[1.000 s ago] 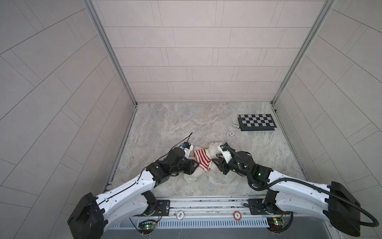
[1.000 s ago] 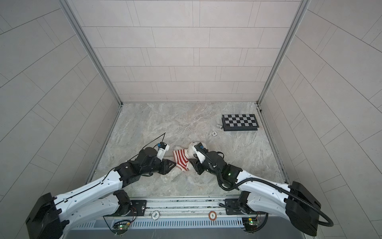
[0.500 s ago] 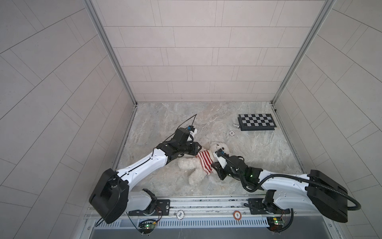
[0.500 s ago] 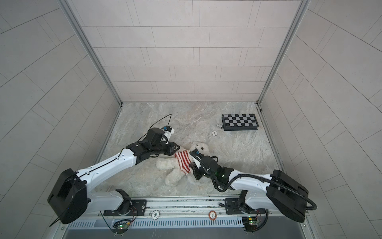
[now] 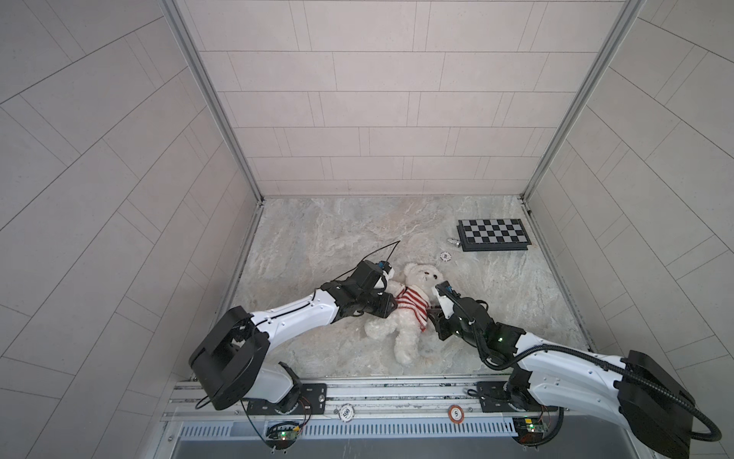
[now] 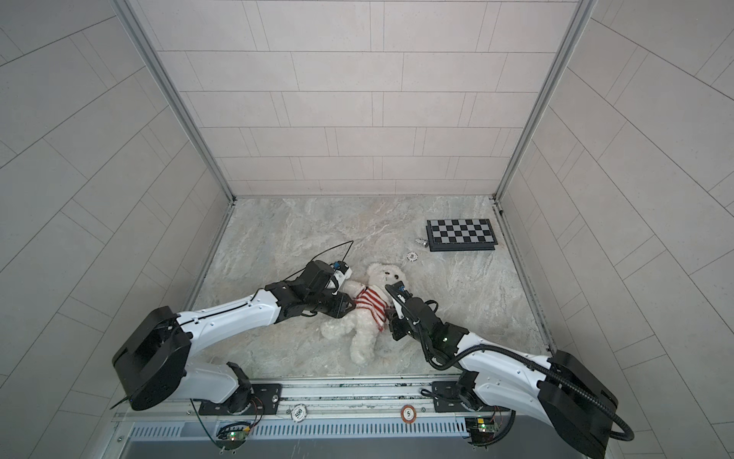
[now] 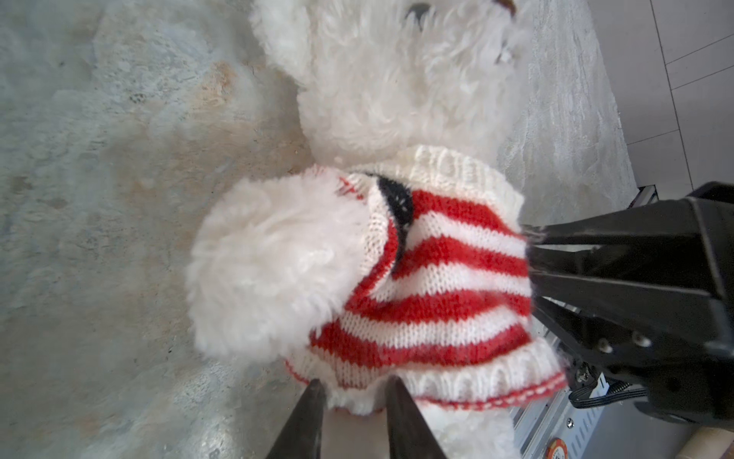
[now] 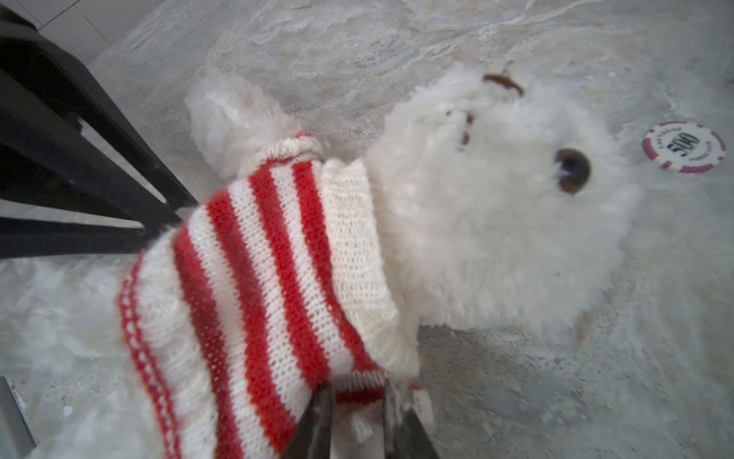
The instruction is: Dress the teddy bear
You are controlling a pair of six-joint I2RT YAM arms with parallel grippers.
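While left gripper [image 7: 353, 381] pinches sweater [image 7: 437, 278] hem and right gripper [image 8: 357, 387] straddles a cuff, narrow, grip unclear, bear [image 5: 403, 324] lies between them; we fear opposing pulls stretch knit or drag bear.

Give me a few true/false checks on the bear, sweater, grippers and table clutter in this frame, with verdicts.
1. The teddy bear lies face up on the table. True.
2. The striped sweater lies flat on the table beside the bear. False: it is around the bear's torso.
3. The chessboard sits near the table's far right corner. True.
4. The poker chip rests on the bear's belly. False: it lies on the table, just beyond the bear's head.
5. The left gripper and right gripper are at the sweater, on opposite sides of the bear. True.
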